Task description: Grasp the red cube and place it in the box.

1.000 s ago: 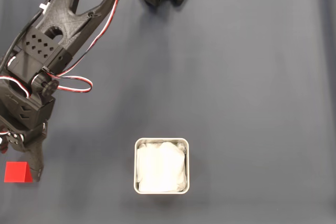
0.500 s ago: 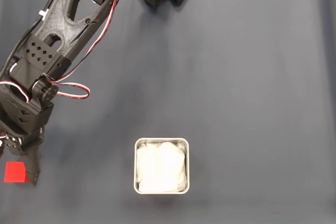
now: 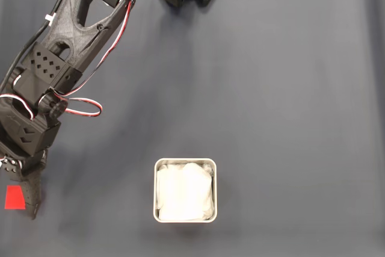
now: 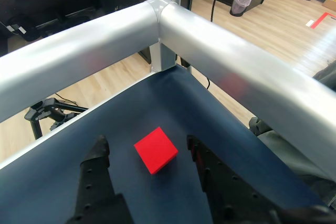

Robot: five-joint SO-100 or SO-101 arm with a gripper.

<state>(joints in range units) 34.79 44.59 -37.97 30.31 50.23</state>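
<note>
Your red cube (image 4: pixel 155 149) sits on the dark tabletop (image 3: pixel 271 100) at the far left edge of the fixed view (image 3: pixel 15 197), well below the corner where the two silver rails (image 4: pixel 220 51) meet in the wrist view. It lies between the two black fingers (image 4: pixel 100 153), which stand wide apart, one on each side of it and neither touching it. Over the last second the arm (image 3: pixel 66 46) has swung further left and the gripper (image 4: pixel 148 148) has moved over the cube, so that in the fixed view the fingers now cover its right part, where a moment ago it showed whole beside them. You appear lined up for the grasp: judging from this, what remains is to close on the cube, lift it and carry it right. The box (image 3: pixel 185 162) waits well apart, near the bottom centre of the fixed view, its white lining bare.
</note>
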